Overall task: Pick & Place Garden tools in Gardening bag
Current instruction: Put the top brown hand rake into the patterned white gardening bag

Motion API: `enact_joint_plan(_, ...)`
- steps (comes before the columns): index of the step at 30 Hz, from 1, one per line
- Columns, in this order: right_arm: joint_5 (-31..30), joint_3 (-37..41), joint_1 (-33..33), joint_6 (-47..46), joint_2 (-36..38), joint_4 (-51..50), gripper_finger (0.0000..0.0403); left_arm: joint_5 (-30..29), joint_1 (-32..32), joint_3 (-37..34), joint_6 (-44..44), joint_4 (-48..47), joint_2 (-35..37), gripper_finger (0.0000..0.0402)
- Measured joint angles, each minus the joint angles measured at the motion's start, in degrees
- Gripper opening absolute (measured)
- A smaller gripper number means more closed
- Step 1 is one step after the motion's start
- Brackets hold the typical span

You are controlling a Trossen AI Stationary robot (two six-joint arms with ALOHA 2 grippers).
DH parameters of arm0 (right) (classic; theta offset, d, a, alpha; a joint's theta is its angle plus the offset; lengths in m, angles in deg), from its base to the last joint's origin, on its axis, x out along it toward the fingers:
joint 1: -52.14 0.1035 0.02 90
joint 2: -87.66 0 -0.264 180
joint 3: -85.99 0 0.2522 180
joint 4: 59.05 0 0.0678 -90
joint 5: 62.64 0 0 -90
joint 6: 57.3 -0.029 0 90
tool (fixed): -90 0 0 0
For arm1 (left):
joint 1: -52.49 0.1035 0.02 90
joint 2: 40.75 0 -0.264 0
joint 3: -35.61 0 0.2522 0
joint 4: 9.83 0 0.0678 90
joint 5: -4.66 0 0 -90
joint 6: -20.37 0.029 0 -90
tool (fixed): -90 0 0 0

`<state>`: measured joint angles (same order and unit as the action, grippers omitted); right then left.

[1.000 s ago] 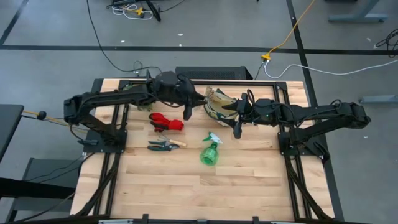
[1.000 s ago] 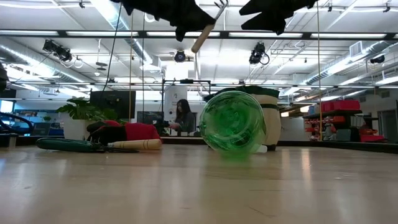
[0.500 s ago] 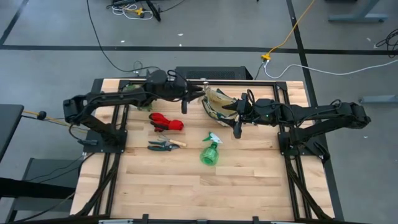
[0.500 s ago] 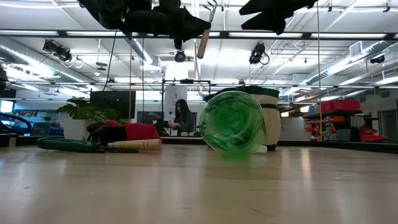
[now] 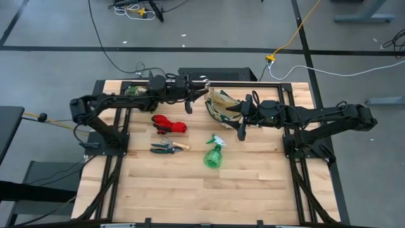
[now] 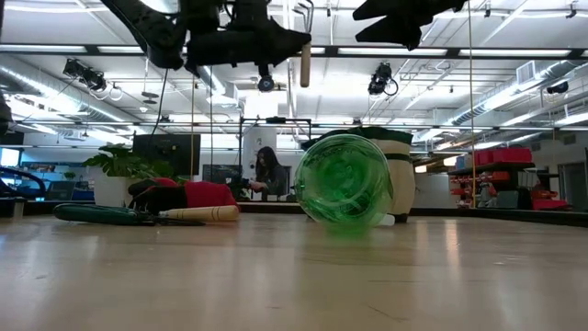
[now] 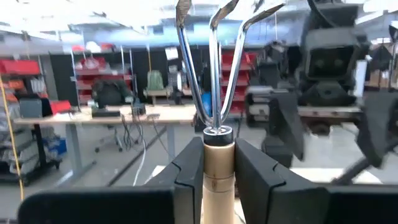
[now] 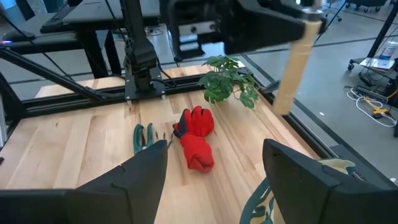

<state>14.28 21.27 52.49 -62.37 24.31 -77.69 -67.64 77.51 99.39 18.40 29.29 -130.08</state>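
Left gripper (image 7: 214,168) clamped on hand rake (image 7: 214,118) handle.

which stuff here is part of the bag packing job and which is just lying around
Job: hand rake held in the left gripper, red gloves, pruning shears, green spray bottle, gardening bag by the right gripper.
Lying about: leafy plant sprig.

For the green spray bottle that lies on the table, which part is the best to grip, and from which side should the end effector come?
Probably the narrow neck, just below the pale trigger, taken from straight above. The green spray bottle lies on its side, trigger end toward the gardening bag; its round body may roll or slip between fingers, the neck less so. The space around it looks free for a descent.
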Motion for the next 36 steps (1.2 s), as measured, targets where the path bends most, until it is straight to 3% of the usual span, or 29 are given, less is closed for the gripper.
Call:
enact_joint_plan(13,0.0,0.0,0.0,1.0,0.0,0.2,0.0263,0.5,3.1,2.5,-3.4,12.3,-12.3,0.0073)
enact_joint_plan(23,0.0,0.0,0.0,1.1,0.0,0.2,0.0263,0.7,4.0,7.0,-2.9,12.6,-19.4,0.0073)
enact_joint_plan(36,-0.2,0.0,0.0,1.7,0.0,0.4,0.0263,0.7,5.4,7.1,-3.3,11.8,-21.4,0.0073)
